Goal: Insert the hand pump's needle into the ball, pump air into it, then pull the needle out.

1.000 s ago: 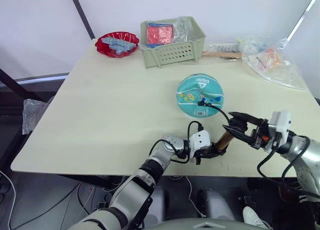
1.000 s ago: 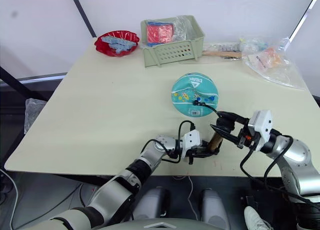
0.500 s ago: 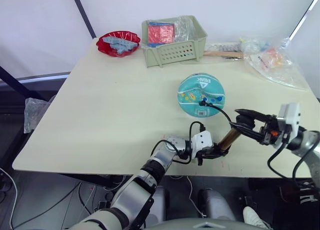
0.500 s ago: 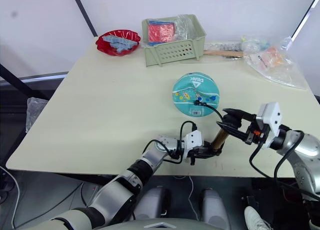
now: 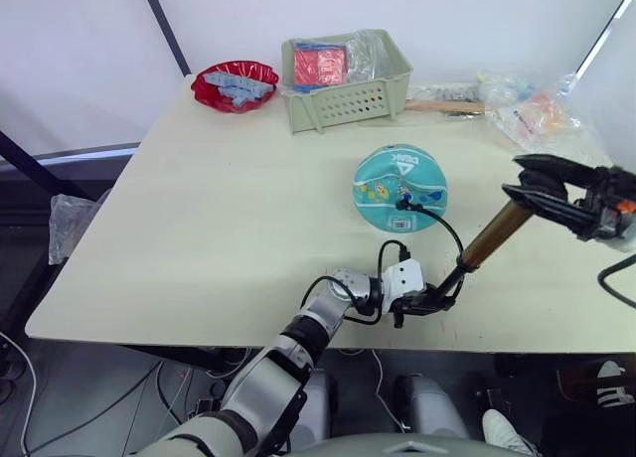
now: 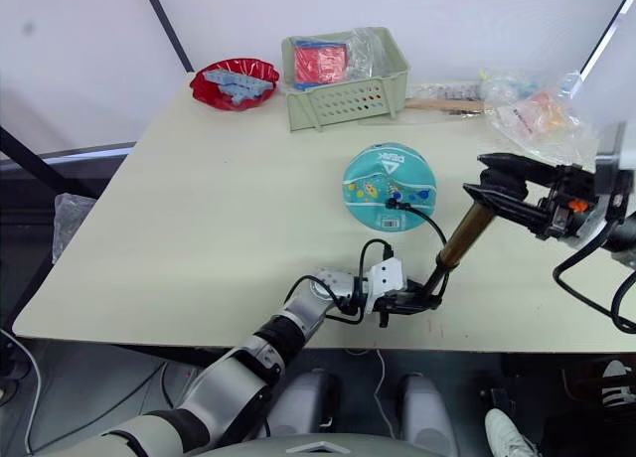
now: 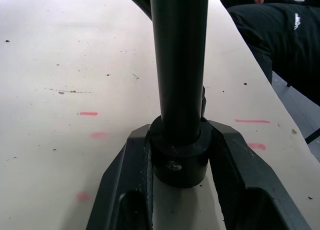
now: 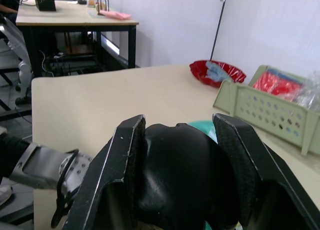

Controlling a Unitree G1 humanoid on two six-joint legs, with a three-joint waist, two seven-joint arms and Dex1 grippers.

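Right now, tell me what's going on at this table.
The robot is pumping up the ball. Its left claw clamps the base of the hand pump on the table's near edge, while the right claw grips the handle, drawn up and out. The hose runs to the ball, with the needle end at its valve.

on the table (image 5: 219, 209): 1 teal ball (image 5: 400, 189), 1 hand pump (image 5: 485, 242) with 1 black hose (image 5: 442, 227), 1 green perforated basket (image 5: 344, 84) holding 1 red packet (image 5: 317, 68), 1 red bowl (image 5: 234, 85) of blue pieces, and 1 heap of clear plastic bags (image 5: 542, 119). 2 grippers show: left gripper (image 5: 434, 300), right gripper (image 5: 540, 187).
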